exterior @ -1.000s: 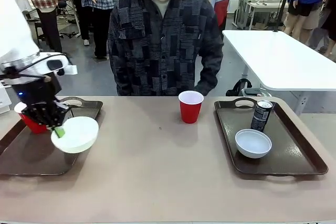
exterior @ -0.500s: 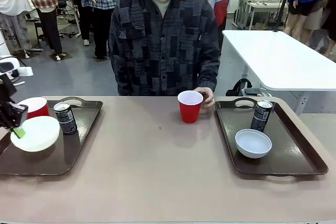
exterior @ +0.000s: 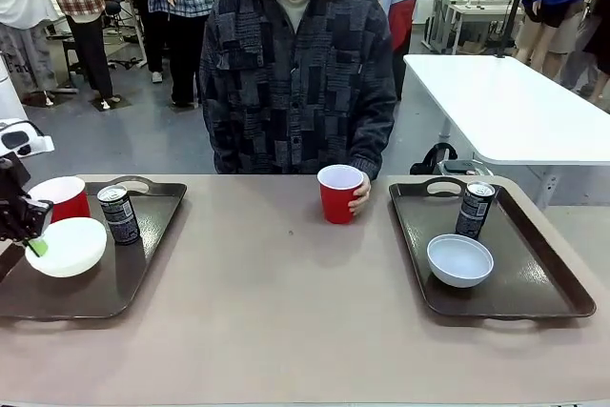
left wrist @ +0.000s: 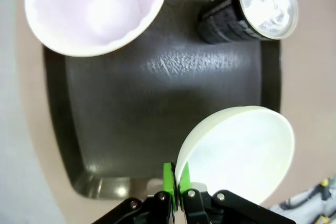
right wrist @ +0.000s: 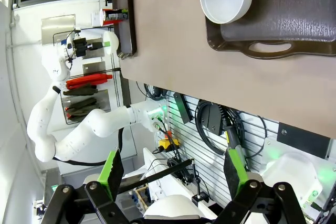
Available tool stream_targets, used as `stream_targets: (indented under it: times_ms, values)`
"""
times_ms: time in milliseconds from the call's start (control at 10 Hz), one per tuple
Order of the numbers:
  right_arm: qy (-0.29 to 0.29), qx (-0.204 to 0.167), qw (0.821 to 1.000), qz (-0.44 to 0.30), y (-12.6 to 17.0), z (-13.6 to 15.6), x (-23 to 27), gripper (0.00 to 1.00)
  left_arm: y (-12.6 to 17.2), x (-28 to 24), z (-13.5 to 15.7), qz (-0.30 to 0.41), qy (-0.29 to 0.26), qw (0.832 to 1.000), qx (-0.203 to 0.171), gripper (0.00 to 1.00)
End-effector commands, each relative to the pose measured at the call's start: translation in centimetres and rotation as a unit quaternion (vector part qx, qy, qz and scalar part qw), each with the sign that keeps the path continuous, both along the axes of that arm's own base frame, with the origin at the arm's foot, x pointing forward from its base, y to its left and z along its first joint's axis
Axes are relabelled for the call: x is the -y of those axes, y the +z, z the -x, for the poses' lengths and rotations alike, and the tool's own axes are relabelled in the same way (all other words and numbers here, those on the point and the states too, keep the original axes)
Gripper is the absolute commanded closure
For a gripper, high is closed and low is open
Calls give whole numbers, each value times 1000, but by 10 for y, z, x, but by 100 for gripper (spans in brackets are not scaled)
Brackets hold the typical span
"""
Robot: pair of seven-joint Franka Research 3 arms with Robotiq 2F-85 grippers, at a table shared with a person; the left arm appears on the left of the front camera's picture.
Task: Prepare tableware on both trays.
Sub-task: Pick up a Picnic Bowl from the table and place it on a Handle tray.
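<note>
Fingers (left wrist: 169, 179) of the left arm pinch the white bowl's (exterior: 67, 246) rim above the left tray (exterior: 114, 283); lower level toward six o'clock of the can (exterior: 119, 214) before letting go

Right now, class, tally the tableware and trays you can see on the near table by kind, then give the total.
Red cups: 2
White bowls: 2
Drink cans: 2
Brown trays: 2
Total: 8
</note>
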State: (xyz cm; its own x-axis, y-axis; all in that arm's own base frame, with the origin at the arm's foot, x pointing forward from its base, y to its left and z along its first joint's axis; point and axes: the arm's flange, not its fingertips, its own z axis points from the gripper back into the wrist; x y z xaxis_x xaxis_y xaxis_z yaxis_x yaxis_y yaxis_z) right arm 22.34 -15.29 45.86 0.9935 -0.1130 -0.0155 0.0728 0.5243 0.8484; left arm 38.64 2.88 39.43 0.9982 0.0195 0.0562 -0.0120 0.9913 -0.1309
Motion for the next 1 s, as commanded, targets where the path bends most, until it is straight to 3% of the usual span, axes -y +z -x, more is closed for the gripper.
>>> stream_targets:
  times_ms: [0, 200, 600, 700, 800, 900]
  values:
    - [1, 11, 1000, -12, 1, -1, 0, 0, -29, 7, -2, -8, 29, 1000, 4, 100]
    - [1, 11, 1000, -12, 1, -1, 0, 0, -46, 9, -8, -11, 36, 999, -6, 100]
    - [1, 11, 1000, -12, 1, -1, 0, 0, -52, 13, -11, -19, 41, 999, -9, 100]
    - [1, 11, 1000, -12, 1, -1, 0, 0, -52, 13, -11, -18, 42, 999, -13, 54]
    - [1, 11, 1000, -12, 1, -1, 0, 0, -51, 14, -10, -15, 41, 999, -14, 36]
    - [1, 11, 1000, -12, 1, -1, 0, 0, -50, 13, -11, -13, 42, 999, -14, 34]
